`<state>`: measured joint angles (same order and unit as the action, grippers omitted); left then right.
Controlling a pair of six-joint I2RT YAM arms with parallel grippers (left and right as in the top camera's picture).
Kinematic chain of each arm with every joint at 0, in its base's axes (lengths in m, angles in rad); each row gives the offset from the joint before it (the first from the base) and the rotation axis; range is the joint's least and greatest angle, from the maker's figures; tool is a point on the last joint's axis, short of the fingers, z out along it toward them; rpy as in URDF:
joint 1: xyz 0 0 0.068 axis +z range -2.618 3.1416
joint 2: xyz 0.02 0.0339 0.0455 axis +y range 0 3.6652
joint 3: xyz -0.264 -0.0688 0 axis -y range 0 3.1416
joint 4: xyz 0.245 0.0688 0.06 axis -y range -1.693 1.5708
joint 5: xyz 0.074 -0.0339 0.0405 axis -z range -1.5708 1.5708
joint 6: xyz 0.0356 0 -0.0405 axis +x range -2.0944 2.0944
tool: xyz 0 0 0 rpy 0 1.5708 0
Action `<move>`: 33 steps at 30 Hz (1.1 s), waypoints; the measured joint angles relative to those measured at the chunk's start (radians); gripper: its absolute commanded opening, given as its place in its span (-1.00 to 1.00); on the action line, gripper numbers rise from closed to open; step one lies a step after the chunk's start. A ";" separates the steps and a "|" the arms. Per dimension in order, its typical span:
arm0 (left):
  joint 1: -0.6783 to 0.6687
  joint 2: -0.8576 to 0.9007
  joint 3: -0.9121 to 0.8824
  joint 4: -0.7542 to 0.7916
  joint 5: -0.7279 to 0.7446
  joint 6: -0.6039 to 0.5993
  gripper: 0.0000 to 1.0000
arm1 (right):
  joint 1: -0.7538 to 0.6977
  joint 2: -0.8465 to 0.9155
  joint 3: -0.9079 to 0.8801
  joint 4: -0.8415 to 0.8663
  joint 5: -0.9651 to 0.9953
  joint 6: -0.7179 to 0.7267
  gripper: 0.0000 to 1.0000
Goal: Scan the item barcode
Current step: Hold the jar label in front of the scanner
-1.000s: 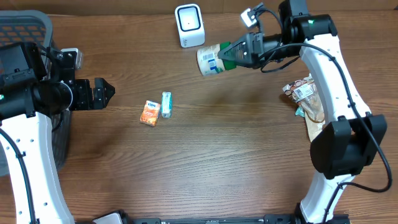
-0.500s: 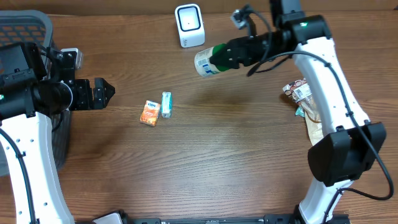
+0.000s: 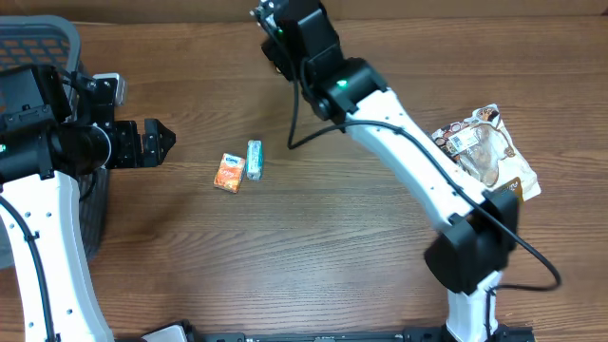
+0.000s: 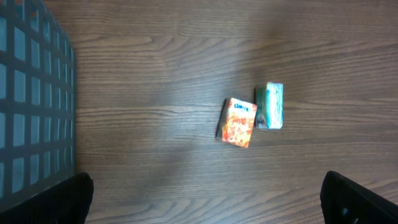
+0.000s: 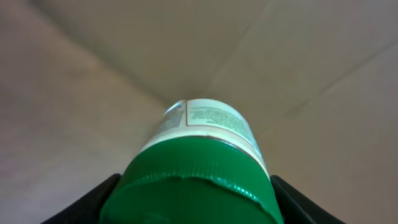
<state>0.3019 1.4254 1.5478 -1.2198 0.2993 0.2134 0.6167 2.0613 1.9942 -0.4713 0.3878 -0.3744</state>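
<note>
Pinched at its cap by the right gripper (image 5: 194, 199), green-capped bottle (image 5: 208, 121) aloft over the far edge of the table (image 3: 332, 266); left gripper (image 3: 157, 141) spread and empty; likely failures: slip from the cap-only hold, or barcode turned away, unread.

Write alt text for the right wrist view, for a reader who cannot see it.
A bottle with a green cap and a white printed label, seen from its cap end, fills the lower middle, held by the right gripper, whose dark fingers flank the cap. Behind it are only blurred tan surfaces.
</note>
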 measured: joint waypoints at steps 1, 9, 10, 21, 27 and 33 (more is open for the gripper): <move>0.000 0.000 0.000 0.000 0.000 0.000 0.99 | -0.004 0.027 0.001 0.056 0.027 -0.045 -0.14; 0.000 0.000 0.000 0.000 0.000 0.000 0.99 | -0.062 0.243 0.002 0.436 0.097 -0.327 -0.14; 0.000 0.000 0.000 0.000 0.000 0.000 1.00 | -0.069 0.261 0.002 0.462 0.092 -0.348 -0.14; 0.000 0.000 0.000 0.000 0.000 0.000 0.99 | -0.111 0.361 0.002 0.589 -0.020 -0.498 -0.13; 0.000 0.000 0.000 0.000 0.000 0.000 0.99 | -0.092 0.362 0.002 0.592 -0.060 -0.529 -0.13; 0.000 0.000 0.000 0.000 0.000 0.000 0.99 | -0.086 0.362 0.002 0.591 -0.071 -0.545 -0.05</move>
<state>0.3019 1.4254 1.5478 -1.2194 0.2993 0.2134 0.5304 2.4233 1.9961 0.1200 0.3168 -0.9192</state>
